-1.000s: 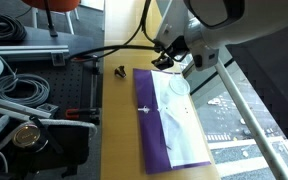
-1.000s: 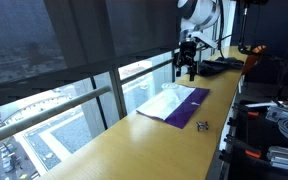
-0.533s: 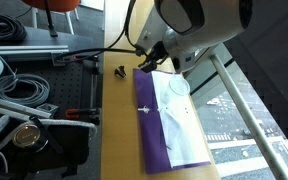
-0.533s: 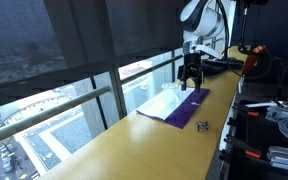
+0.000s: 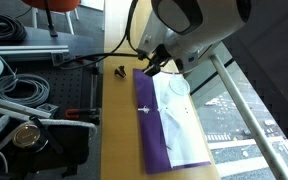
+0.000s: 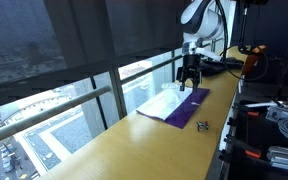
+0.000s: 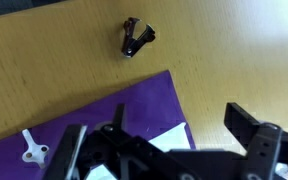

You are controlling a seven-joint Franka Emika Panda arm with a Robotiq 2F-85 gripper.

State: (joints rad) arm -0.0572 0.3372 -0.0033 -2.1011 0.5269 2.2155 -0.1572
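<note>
Claw: the claw [image 5: 156,62] hangs well above one short end of the purple cloth [image 5: 152,140], its fingers spread wide with nothing between them.
Purple cloth, place: it lies flat on the wooden desk [image 5: 119,130], on the half nearer the window [image 6: 74,60].
Purple cloth, long axis: it runs along the length of the desk, parallel to the window edge. One short end is under the claw and the other is well away from it.
Purple cloth, corner: in the wrist view a corner of the cloth points towards the black clip [image 7: 136,38], with bare wood between them.
On the cloth: a white sheet [image 5: 179,115] covers the window-side part, leaving a purple strip along the inner long side. A small white piece [image 5: 144,108] sits at that inner edge.
Window-side edge: the cloth's long side lies close to the desk edge, and the glass and a railing bar [image 5: 249,120] stand just beyond, so room is tight there.
Inner side: a strip of bare wood runs beside the cloth, with only the black clip on it, near the claw's end.
Inner desk edge: beyond it lie cables [image 5: 19,90] and gear, lower than the desk.
Room along the desk: in an exterior view the wood past the cloth's far end stretches on bare.
Above: the arm's bulk leans over the end of the cloth where the claw is.
</note>
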